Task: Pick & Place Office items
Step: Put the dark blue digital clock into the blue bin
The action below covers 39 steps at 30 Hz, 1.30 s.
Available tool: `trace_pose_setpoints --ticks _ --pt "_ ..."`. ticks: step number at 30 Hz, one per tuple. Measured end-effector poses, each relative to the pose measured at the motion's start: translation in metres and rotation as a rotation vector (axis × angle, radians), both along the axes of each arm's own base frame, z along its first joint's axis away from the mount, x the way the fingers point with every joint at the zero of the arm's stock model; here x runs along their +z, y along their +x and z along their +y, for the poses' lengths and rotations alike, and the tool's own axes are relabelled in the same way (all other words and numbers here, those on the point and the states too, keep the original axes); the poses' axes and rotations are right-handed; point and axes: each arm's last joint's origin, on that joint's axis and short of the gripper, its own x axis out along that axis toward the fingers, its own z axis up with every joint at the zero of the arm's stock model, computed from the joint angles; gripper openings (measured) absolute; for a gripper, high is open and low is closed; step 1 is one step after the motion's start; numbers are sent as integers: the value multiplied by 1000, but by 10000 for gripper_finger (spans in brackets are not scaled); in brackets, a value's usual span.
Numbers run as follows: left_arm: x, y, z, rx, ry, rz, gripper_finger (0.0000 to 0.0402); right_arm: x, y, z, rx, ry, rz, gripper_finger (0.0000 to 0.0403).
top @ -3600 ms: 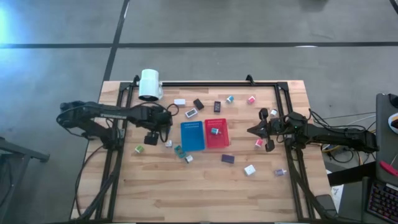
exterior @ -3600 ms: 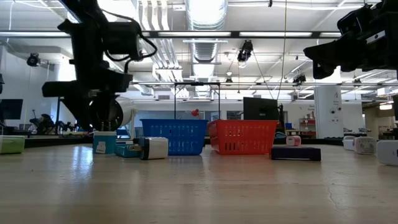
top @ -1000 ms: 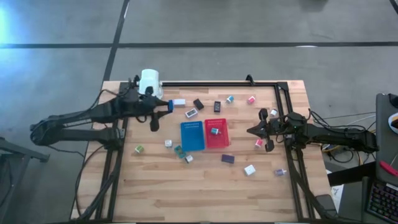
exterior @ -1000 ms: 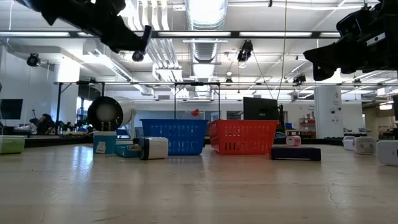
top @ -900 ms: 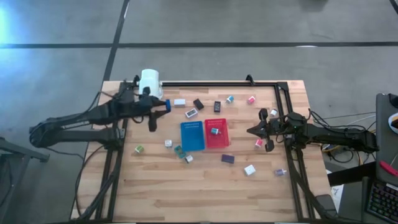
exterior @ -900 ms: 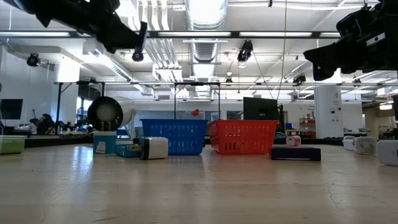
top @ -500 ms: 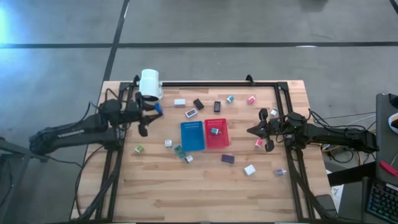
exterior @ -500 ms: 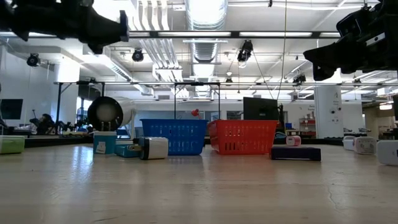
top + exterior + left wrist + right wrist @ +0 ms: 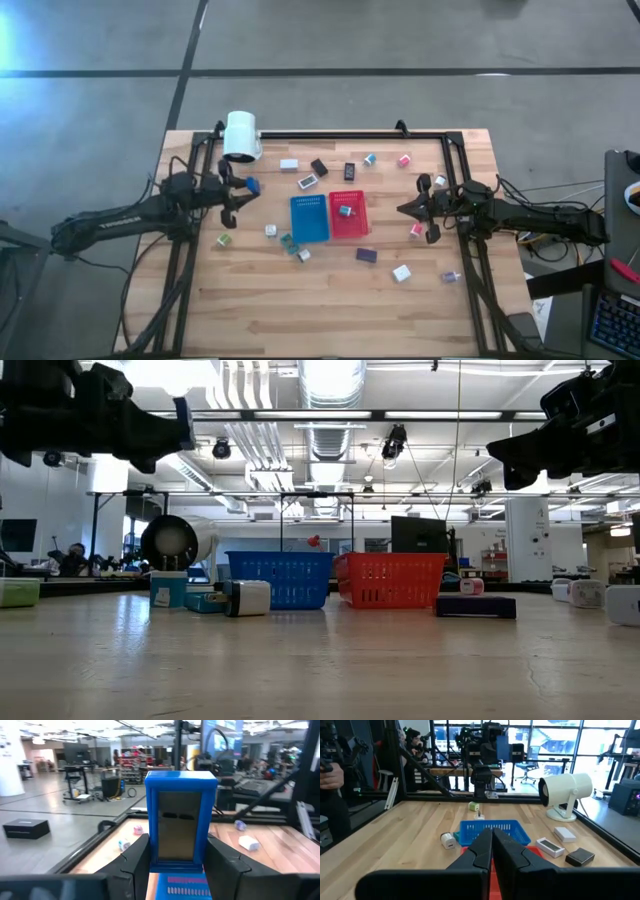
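My left gripper (image 9: 243, 190) hangs over the table's left side, in front of the white lamp head (image 9: 241, 135), shut on a small blue box with a dark window (image 9: 180, 820). My right gripper (image 9: 413, 209) waits shut and empty over the right side. Other office items lie scattered flat on the wood: a white block (image 9: 289, 164), a black one (image 9: 319, 167), a pink one (image 9: 404, 160), a green one (image 9: 224, 240), a dark purple one (image 9: 366, 255). One small item (image 9: 346, 210) lies in the red tray (image 9: 348, 226). My left gripper pinches the blue box by the lower part of its two side walls (image 9: 152, 855) between its two fingers (image 9: 137, 857). The fingers reach in level, from the table's left side. The box stands upright in the hold, lifted clear of the table.
A blue tray (image 9: 309, 225) and the red tray stand side by side at the table's middle. A black frame rail (image 9: 350, 134) runs along the far edge and down both sides. Bare wood lies along the near edge.
My left gripper has risen higher, tipping toward level, with the blue box still between its fingers and clear of the table. The right arm has kept still.
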Motion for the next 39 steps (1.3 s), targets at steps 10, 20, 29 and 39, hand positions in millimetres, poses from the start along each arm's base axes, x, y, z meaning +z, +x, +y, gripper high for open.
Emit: trace_pose_setpoints --ticks 10,20,29,39 --pt "-14 0 -2 -64 7 13 145 0 0 0 0 1 1 8" --pt "-26 -2 -3 -65 3 -18 145 0 0 0 0 1 1 8" --pt "-27 -2 -3 -64 1 -14 145 0 0 0 0 2 2 8" --pt "-27 -2 -3 -64 8 -6 145 0 0 0 0 0 1 8"
